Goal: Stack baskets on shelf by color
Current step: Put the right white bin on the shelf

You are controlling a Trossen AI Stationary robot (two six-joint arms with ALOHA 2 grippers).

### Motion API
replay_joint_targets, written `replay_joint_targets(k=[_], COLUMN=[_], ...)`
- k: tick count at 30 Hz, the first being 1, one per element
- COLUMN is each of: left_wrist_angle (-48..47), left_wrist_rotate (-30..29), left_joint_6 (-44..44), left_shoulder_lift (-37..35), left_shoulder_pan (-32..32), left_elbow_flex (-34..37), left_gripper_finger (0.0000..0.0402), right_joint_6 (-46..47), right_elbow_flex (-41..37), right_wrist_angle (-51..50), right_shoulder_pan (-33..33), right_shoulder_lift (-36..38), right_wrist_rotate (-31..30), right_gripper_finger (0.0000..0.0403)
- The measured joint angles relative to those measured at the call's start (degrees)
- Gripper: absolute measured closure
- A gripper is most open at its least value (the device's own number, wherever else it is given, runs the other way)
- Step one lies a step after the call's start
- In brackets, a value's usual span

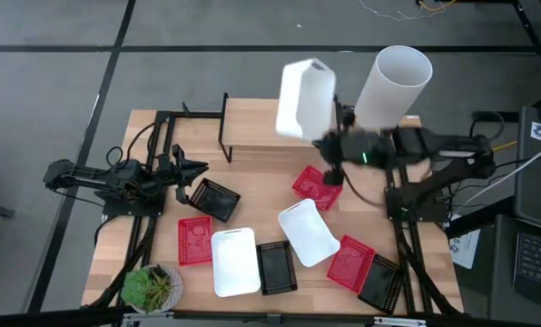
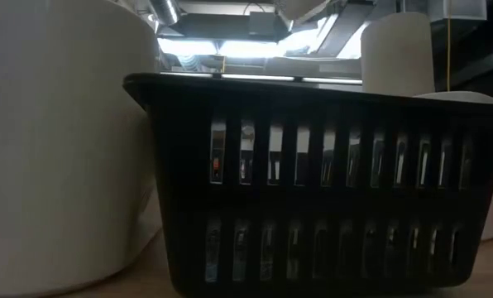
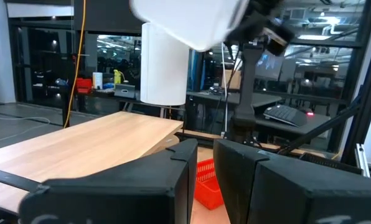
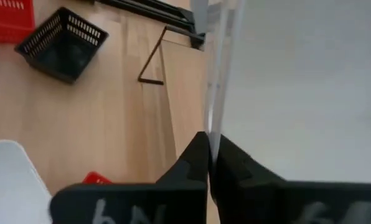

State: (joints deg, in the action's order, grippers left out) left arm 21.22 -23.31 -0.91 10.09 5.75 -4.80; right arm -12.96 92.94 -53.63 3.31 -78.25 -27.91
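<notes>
White plastic basket (image 1: 305, 98) is pinched by its wall in the right tool (image 1: 332, 136); the right wrist view shows the thin wall (image 4: 213, 93) clamped between the two dark fingers (image 4: 192, 163). This basket is held up in the air, tilted, over the shelf (image 1: 270, 136) near the far edge of the worktop (image 1: 152, 227). Tall white cylinder (image 1: 393, 86) stands just beside it, at the far right corner.

Below the right tool, a red basket (image 1: 318, 186) lies on the worktop in front of the shelf's right end. Shelf board itself carries no basket in the high view.

Left tool (image 1: 196, 170) waits over the left side of the worktop, fingers (image 3: 173, 180) nearly together with a narrow gap, gripping nothing. A black basket (image 1: 212, 199) sits just beside its tip.

Along the near edge, left to right: red basket (image 1: 194, 241), white basket (image 1: 234, 262), black basket (image 1: 276, 267), white basket (image 1: 308, 232), red basket (image 1: 350, 262), black basket (image 1: 378, 284) at the near right corner. Green potted plant (image 1: 151, 288) stands at the near left corner.

Low view is filled by a black slotted basket wall (image 2: 329, 190) with a white basket (image 2: 56, 141) touching its side.
</notes>
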Motion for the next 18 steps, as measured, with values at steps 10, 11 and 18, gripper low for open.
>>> replay_joint_targets(k=[10, 11, 18], left_wrist_angle=[-2.63, -2.61, -2.54], left_wrist_rotate=[0.0, 0.0, -0.02], left_joint_6=[-0.09, -0.1, -0.49], left_shoulder_lift=[0.02, 0.02, 0.0], left_shoulder_pan=[0.01, 0.01, 0.01], left_elbow_flex=[0.02, 0.01, 0.02], left_gripper_finger=[0.0356, 0.0356, 0.0356], right_joint_6=[-7.1, -7.82, -12.78], right_elbow_flex=[0.16, 0.16, 0.16], right_wrist_angle=[-1.29, -1.23, -3.47], right_shoulder_pan=[-18.63, -19.66, -23.01], right_shoulder_lift=[-5.01, -5.88, -11.84], right_wrist_rotate=[20.1, 20.92, 21.58], right_gripper_finger=[0.0403, 0.0403, 0.0403])
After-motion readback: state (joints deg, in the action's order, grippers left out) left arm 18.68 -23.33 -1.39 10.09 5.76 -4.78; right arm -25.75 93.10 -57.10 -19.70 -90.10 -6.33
